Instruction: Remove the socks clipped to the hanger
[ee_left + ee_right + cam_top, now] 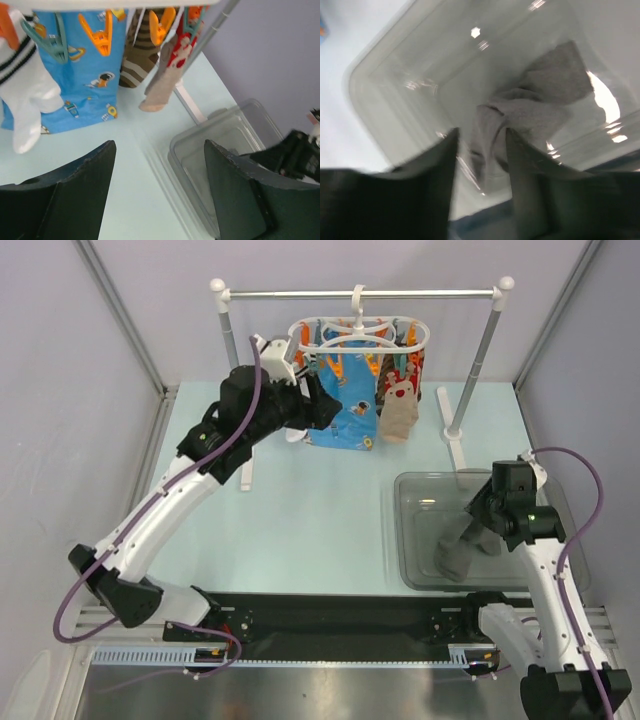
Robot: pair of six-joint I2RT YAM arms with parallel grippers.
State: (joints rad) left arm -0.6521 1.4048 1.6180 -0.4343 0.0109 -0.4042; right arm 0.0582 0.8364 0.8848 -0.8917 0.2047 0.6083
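The white oval hanger [358,333] hangs by its hook from the rail. Orange and teal clips [97,35] on it hold a white sock with black stripes [25,95], a brown-and-cream striped sock [137,60] and a beige sock with red marks [165,85], also seen from the top view [400,405]. My left gripper [312,405] is open and empty just left of the hanging items; in its wrist view [160,150] the socks lie ahead and above. My right gripper [478,515] is over the clear bin, jaws apart, with a grey sock [535,110] lying partly between them [481,132].
A blue cartoon-print cloth [85,65] hangs from the hanger too. The silver rail [360,292] stands on white-capped posts at the back. The clear plastic bin [410,490] sits at the right front. Grey walls enclose the table.
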